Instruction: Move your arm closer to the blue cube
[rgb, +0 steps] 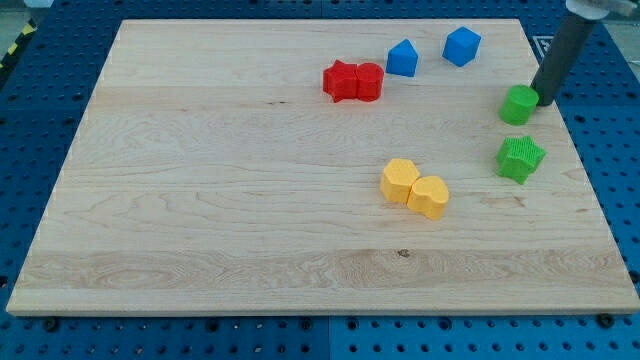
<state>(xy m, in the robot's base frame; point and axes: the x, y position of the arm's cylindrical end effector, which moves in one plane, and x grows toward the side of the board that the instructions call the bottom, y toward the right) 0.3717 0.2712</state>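
Tip (543, 101) sits at board's right edge, touching or just beside green cylinder-like block (519, 104) on its 3 o'clock side; contact hard to confirm. No fingers on rod, so nothing spread or pinching. Blue cube (462, 46) lies near board's top edge, at roughly 10 o'clock from tip, well apart. Blue house-shaped block (402, 58) just beside it at 8 o'clock. Green star block (520, 158) at 6 o'clock from tip. Red pair (352, 81) and yellow pair (415, 187) off route. Judgement: approach barely begun; path toward 10 o'clock skirts green cylinder.
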